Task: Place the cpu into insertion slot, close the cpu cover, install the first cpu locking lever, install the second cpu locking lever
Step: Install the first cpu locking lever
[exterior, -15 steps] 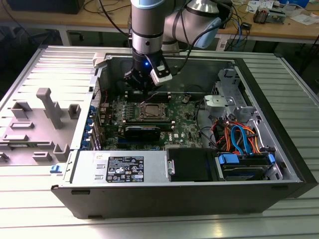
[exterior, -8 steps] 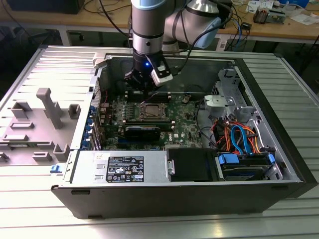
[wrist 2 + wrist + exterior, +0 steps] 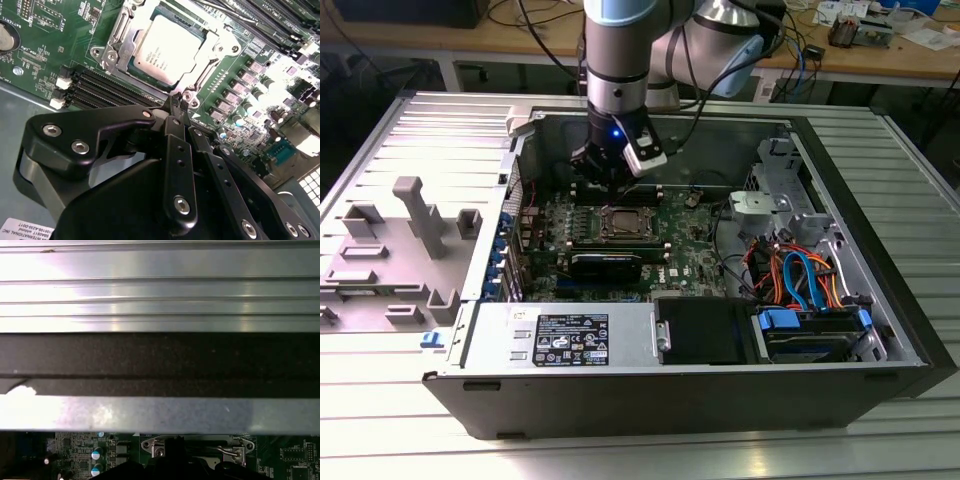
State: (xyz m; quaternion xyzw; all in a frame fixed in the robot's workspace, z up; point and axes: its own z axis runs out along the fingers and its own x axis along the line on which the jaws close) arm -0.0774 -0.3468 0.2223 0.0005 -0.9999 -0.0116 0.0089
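Observation:
The cpu (image 3: 162, 50), a grey metal square, lies seated in the insertion slot (image 3: 150, 76) on the green motherboard (image 3: 45, 55). The silver cpu cover (image 3: 117, 37) lies flat around it, framing its top. In the second wrist view my gripper (image 3: 176, 102) hovers just off one corner of the socket, fingertips (image 3: 172, 100) pressed together with nothing visible between them. In the exterior view the gripper (image 3: 610, 185) hangs inside the open computer case, just behind the socket (image 3: 620, 222). A bent wire lever end (image 3: 235, 452) shows beside the socket in the first wrist view.
Black memory slots (image 3: 105, 87) run beside the socket. A black block (image 3: 605, 265) sits in front of it. The case wall (image 3: 160, 360) is close to the gripper. Coloured cables (image 3: 800, 275) and a drive cage (image 3: 815, 335) fill the exterior view's right. A grey fixture (image 3: 410, 215) stands outside the case.

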